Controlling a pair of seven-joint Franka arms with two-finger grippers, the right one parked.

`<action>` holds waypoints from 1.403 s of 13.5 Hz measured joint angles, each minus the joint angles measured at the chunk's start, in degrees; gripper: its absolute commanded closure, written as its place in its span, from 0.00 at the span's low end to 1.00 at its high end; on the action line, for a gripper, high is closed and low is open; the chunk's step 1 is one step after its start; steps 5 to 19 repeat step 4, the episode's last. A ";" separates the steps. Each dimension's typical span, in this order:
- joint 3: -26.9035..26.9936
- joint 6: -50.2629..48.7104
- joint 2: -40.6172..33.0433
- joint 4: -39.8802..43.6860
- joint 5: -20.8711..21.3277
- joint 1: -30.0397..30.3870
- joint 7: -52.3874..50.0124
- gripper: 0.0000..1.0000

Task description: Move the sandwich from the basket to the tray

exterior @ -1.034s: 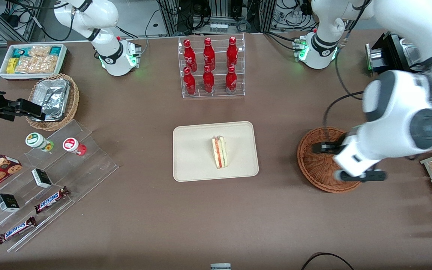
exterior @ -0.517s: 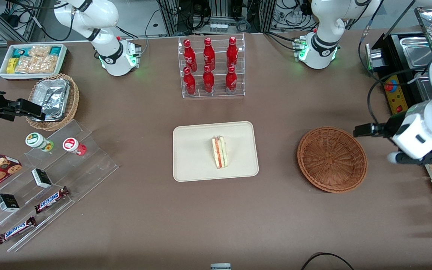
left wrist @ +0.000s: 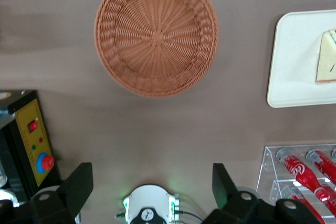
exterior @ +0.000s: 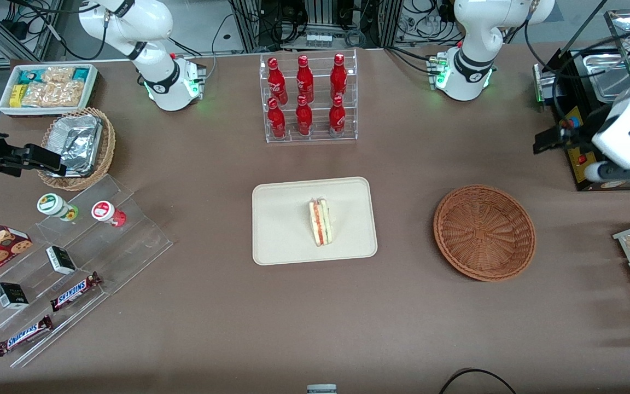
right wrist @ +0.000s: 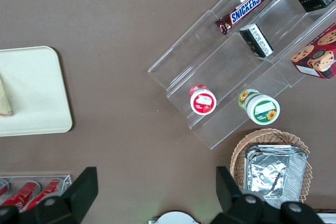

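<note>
Gripper (left wrist: 149,184) retreated farther from basket (exterior: 484,232), fingers (left wrist: 79,182) apart; sandwich (exterior: 320,221) on tray (exterior: 282,219).

Brown table (exterior: 413,328) carries tray (exterior: 282,219), basket (exterior: 484,232), bottle rack (exterior: 308,98).

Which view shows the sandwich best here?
The front view: the whole sandwich stands on the tray, filling layers visible. Both wrist views cut it off at the frame edge. The open end effector hangs high, away from the empty basket.
</note>
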 measured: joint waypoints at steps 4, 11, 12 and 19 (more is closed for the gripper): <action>-0.01 -0.79 -3.57 -3.93 0.48 1.02 0.00 0.00; -0.01 -0.79 -3.57 -3.93 0.48 1.02 0.00 0.00; -0.01 -0.79 -3.57 -3.93 0.48 1.02 0.00 0.00; -0.01 -0.79 -3.57 -3.93 0.48 1.02 0.00 0.00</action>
